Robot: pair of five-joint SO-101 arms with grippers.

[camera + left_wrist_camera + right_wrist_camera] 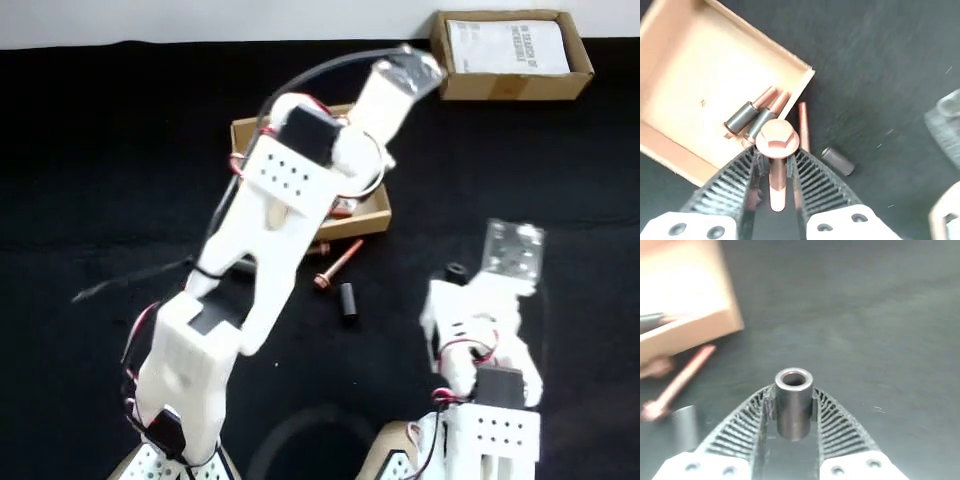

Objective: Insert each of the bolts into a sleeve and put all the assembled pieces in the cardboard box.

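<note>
- Open tan cardboard box (pixel 685 65) first: two sleeved copper bolts (pixel 752 117) lie side by side inside, near its corner.
- Left gripper (pixel 776 156), right at that box corner, pinches a copper hex-head bolt (pixel 777 139) by the shank.
- Right gripper (pixel 794 390), well apart from the box, clamps a grey metal sleeve (pixel 794 405), bore showing.
- Loose copper bolt (pixel 803 125) lies just outside the box wall.
- Short dark sleeve (pixel 838 160) sits near the box, beyond that bolt.

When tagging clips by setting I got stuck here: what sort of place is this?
Probably a robotics workbench, not a factory: a table under black cloth, a left arm holding a bolt beside a right arm holding a sleeve, and a cardboard box with sleeved bolts.
</note>
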